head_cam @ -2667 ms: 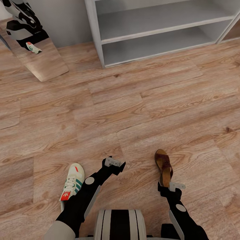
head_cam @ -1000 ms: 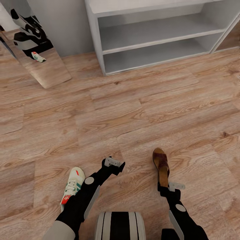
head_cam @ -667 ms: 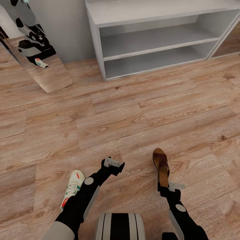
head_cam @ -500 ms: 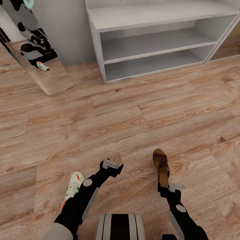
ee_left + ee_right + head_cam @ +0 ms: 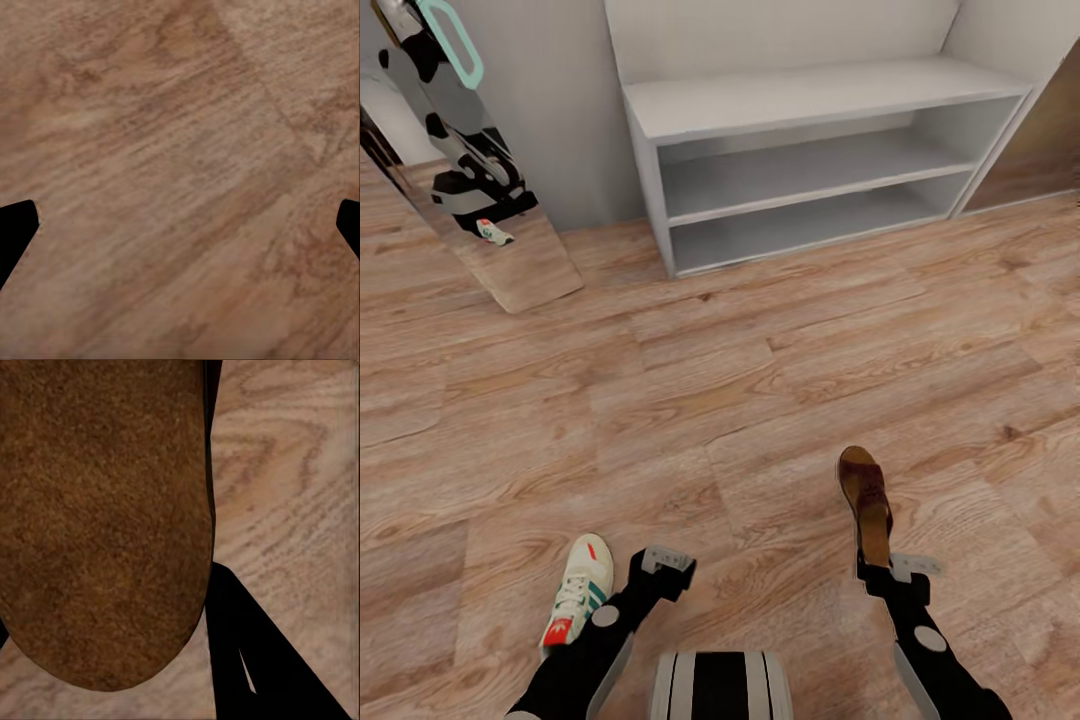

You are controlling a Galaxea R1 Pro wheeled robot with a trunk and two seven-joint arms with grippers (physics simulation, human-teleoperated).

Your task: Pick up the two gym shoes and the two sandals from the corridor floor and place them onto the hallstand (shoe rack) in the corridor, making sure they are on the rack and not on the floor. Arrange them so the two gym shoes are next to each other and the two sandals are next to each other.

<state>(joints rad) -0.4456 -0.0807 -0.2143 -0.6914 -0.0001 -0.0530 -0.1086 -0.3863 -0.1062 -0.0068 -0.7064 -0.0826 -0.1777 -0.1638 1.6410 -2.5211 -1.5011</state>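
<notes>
While the right gripper point(image 5: 882, 563) is clamped on the heel end of a brown sandal point(image 5: 865, 500), the sandal juts forward from it roughly flat above the corridor floor point(image 5: 760, 380), its toe pointing toward the far wall. From the right wrist camera the sandal's tan sole point(image 5: 101, 517) sits very close, with a dark finger point(image 5: 255, 660) pressed along its side. The left gripper point(image 5: 665, 567) holds nothing; its jaws stand wide apart, and the left wrist camera looks between the two black fingertips point(image 5: 15, 232) at bare wood planks point(image 5: 180, 180). Just to the left of that arm a gym shoe point(image 5: 578, 590) lies on the floor, toe pointing away from the robot. Well beyond, across open planks, the pale grey hallstand point(image 5: 800, 100) stands against the wall with its bench top and both shelf slots bare. To its left a mirror point(image 5: 470, 190) leans, reflecting the robot and a small image of a gym shoe
</notes>
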